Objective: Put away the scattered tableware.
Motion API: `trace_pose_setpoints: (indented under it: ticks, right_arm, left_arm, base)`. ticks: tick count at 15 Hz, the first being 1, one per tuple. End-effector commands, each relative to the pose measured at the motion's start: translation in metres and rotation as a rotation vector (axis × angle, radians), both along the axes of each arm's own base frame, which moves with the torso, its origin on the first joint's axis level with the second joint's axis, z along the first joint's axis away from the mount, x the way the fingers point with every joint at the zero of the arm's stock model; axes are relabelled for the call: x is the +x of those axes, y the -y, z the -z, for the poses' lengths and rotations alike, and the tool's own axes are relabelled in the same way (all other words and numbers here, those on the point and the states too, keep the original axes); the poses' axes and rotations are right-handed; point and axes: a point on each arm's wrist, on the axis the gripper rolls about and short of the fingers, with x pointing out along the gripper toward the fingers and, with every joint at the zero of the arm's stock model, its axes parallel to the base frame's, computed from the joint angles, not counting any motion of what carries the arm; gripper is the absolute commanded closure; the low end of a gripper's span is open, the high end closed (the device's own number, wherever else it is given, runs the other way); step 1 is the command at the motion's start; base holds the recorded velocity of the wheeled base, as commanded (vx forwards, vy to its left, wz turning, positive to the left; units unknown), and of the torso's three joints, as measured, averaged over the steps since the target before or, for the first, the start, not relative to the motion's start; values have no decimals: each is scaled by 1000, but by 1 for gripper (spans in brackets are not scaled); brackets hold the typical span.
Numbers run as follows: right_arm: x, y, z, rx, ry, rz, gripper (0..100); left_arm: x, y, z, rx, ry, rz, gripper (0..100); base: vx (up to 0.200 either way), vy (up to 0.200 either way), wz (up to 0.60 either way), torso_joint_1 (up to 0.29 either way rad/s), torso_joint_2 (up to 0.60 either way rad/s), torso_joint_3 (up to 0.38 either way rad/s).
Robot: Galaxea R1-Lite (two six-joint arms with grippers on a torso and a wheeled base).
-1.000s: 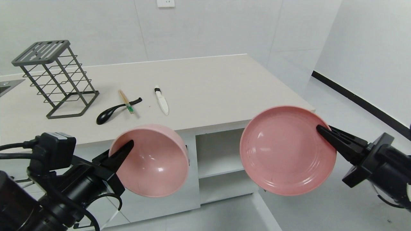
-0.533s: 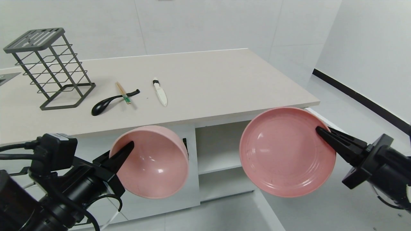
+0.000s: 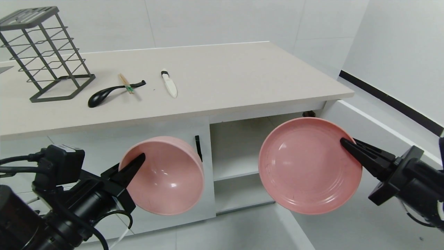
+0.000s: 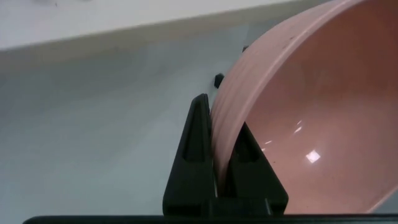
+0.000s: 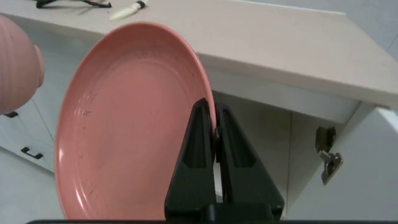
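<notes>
My left gripper is shut on the rim of a pink bowl, held on its side below the counter's front edge; the rim runs between the fingers of that gripper in the left wrist view, where the pink bowl looms large. My right gripper is shut on the edge of a pink plate, held upright before the open cabinet. In the right wrist view the right gripper pinches the pink plate. On the counter lie a black spoon, chopsticks and a white knife.
A dark wire rack stands at the counter's far left. The cabinet door hangs open on the right, with a shelf inside. A closed door with a black handle sits left of the opening.
The whole head view has shifted, so the counter sits higher in the picture and the cabinet interior and open door show more. Both grippers keep their hold on bowl and plate.
</notes>
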Motion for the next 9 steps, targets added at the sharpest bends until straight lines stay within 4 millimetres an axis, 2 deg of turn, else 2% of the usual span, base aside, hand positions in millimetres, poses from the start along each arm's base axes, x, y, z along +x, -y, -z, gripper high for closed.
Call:
trace_pose_setpoints:
  ticks: [1,9]
  right_arm:
    - [0,0,1,-2,-4,0,100]
    - [1,0,4,-9,-21,0,100]
  left_arm:
    - [0,0,0,-1,0,0,100]
    - [0,0,0,-11,-3,2,100]
  base:
    - [0,0,0,-246,442,188]
    - [0,0,0,-241,343,125]
